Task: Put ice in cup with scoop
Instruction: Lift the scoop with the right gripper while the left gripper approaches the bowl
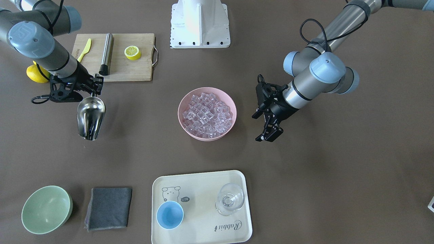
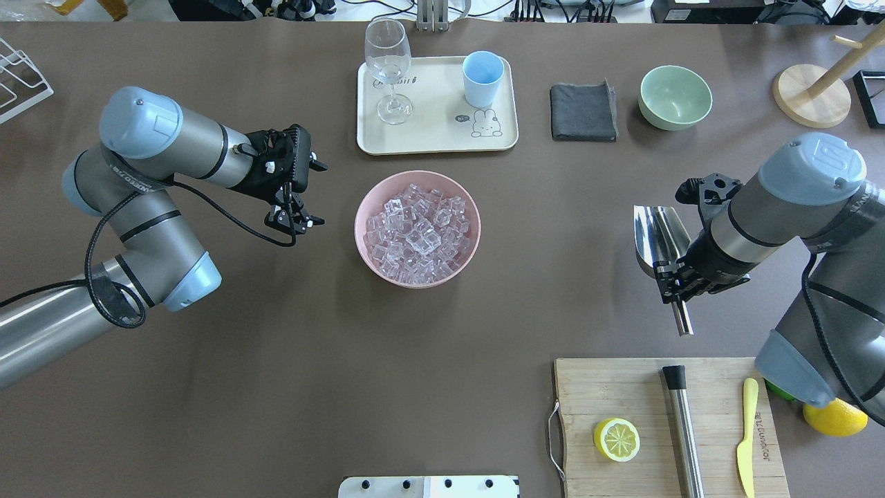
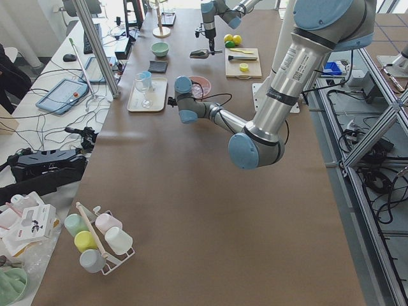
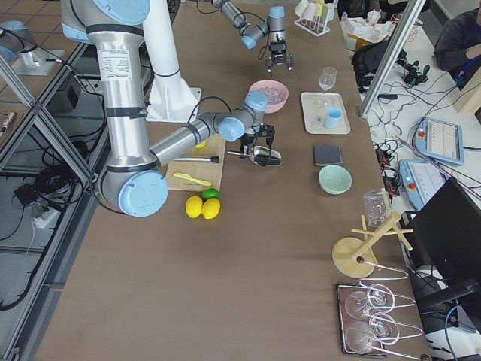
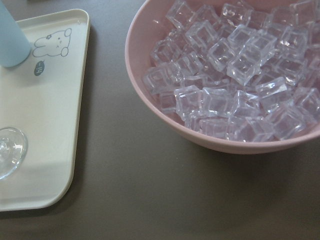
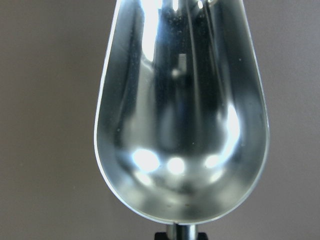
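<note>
The ice (image 1: 206, 112) fills a pink bowl (image 1: 179, 112) at the table's middle; it also shows in the overhead view (image 2: 417, 232) and the left wrist view (image 5: 235, 65). My right gripper (image 2: 681, 277) is shut on the handle of the steel scoop (image 2: 657, 235), held off to the bowl's side; the trough (image 6: 180, 115) is empty. The light-blue cup (image 2: 482, 76) stands on a cream tray (image 2: 429, 131) beyond the bowl. My left gripper (image 2: 297, 218) is open and empty, beside the bowl on its other side.
A wine glass (image 2: 388, 69) stands on the tray beside the cup. A grey cloth (image 2: 583, 112) and a pale green bowl (image 2: 675, 97) lie to the tray's right. A cutting board (image 2: 622, 394) holds a steel cylinder (image 2: 684, 429), a lemon half (image 2: 616, 439) and a yellow knife (image 2: 745, 436).
</note>
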Available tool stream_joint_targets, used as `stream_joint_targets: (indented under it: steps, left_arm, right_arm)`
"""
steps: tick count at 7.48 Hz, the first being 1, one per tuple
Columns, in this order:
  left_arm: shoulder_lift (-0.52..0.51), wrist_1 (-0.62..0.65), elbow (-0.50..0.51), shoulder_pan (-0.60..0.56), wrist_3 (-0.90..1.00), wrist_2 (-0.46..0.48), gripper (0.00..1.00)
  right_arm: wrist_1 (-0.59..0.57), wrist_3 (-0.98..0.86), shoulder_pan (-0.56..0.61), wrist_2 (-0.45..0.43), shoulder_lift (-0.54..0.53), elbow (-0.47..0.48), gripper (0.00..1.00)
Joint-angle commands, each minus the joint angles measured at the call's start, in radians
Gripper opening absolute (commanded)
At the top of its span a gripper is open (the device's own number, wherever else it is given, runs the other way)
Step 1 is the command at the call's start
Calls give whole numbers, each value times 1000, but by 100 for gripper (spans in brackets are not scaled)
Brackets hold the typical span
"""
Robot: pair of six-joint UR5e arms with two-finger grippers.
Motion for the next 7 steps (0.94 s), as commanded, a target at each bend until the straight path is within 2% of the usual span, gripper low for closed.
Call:
stream_joint_targets:
  steps: [1,3,4,7]
  left_arm:
    - [-3,-53,27,16,-6,-33,97]
    - [-4,-104,37,25,-114,-46,97]
    - [-7,-126,47,25,-121,-44,97]
    - [-33,-168,67,66,-121,22,97]
  right_arm:
    - [-435,-266,3,-86,21,280,0]
    - [-477,-439,24,-218,32,299,0]
    - [-479,-634,79,-221,28,298,0]
    - [-465,-883,144,-218,32,264,0]
